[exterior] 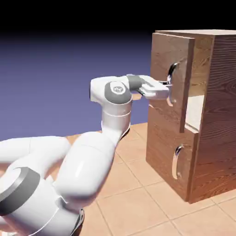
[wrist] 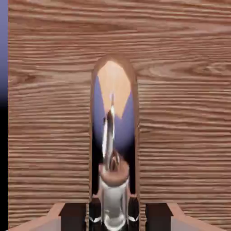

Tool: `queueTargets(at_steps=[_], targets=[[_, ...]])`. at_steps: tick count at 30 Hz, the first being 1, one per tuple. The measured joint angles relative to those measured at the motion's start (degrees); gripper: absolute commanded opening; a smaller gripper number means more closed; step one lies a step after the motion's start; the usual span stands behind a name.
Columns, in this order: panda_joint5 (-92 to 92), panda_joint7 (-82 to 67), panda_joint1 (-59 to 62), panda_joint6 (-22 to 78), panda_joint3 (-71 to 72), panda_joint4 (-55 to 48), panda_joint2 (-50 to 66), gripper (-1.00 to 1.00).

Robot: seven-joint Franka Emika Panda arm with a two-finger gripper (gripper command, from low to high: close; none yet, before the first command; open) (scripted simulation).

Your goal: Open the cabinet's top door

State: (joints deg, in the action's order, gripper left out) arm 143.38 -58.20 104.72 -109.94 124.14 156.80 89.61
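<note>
Below, pale orange tiles (exterior: 122, 184) meet violet backdrop (exterior: 50, 110).

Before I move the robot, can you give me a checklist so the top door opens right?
1. Gripper at the top door's handle, not the bottom one: ok.
2. Fingers closed on the long handle: ok.
3. Top door off its frame, with the inside showing: ok.
4. Top door wide open: not ok, only partly.
5. Bottom door closed: ok.
6. Grip strong enough not to slip: cannot tell.
</note>
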Motion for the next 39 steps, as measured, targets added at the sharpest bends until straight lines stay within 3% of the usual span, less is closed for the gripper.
queueTargets(at_steps=[9, 18, 28, 39], targets=[[-8.97, 8.17, -2.84, 22.42, 11.55, 7.38, -5.95, -1.0], [-22.84, 18.1, -12.47, 44.84, 21.49, 7.12, -17.48, -1.0], [-43.59, 34.26, -26.14, 64.93, 24.51, -3.26, -37.78, -1.0], [-64.6, 48.41, -34.47, 71.51, 19.97, -20.67, -60.62, -1.0]])
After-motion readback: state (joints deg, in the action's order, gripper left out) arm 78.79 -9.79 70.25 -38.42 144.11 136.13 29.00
